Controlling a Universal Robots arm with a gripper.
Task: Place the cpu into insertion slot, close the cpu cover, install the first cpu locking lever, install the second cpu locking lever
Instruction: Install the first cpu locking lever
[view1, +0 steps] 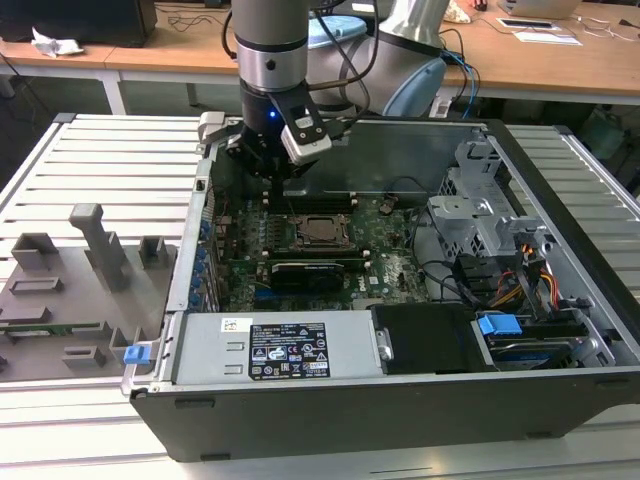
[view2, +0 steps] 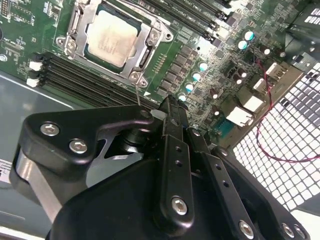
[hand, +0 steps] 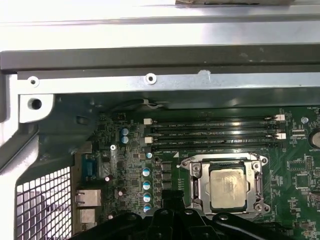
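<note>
Jaws: clenched, the two fingertips (view2: 169, 111) meeting in the second wrist view; nothing is pinched between them.
Contact: a thin lever rod (view2: 137, 95) runs from the cover's corner to just beside the tips; I cannot tell if they touch it.
Gripper: the gripper (view1: 275, 172) hangs low inside the open case (view1: 400, 410), over the memory slots (hand: 215, 132) and just beside the socket.
Arm: in the exterior view it comes down nearly upright from above, wrist pointing at the board (hand: 300, 165).
Cpu: the cpu (view2: 111, 37) lies flat in the slot (hand: 208, 186), silver face up, apart from the gripper.
Cover: the cover (view2: 147, 50) is down over the cpu, its frame around the chip's edges and the face showing through the window.
Counts: one cpu, one cover, one gripper, four memory slots on each side of the socket, one long black card (view1: 305, 272) on the socket's near side in the exterior view.
</note>
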